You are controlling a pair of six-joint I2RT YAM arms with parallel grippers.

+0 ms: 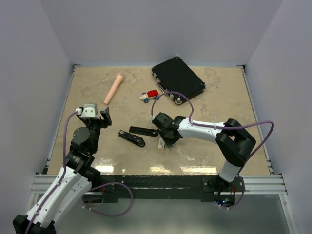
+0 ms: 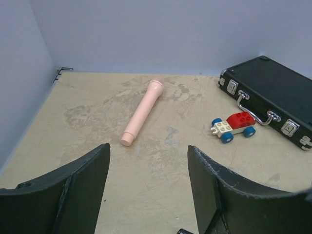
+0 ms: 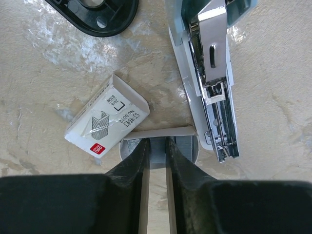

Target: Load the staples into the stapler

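Note:
The stapler lies flipped open on the table, its metal magazine bared, at the upper right of the right wrist view. Beside it lies the small white cardboard box. The box's inner tray sits just below, holding grey staples. My right gripper reaches into that tray, its fingers close together and shut on one strip of staples. In the top view it is low over the table's middle. My left gripper is open and holds nothing, well to the left.
A black plastic part with holes lies left of the stapler, and black pieces show there from above. Farther back lie a pink cylinder, a brick toy car and a black case. Walls enclose three sides.

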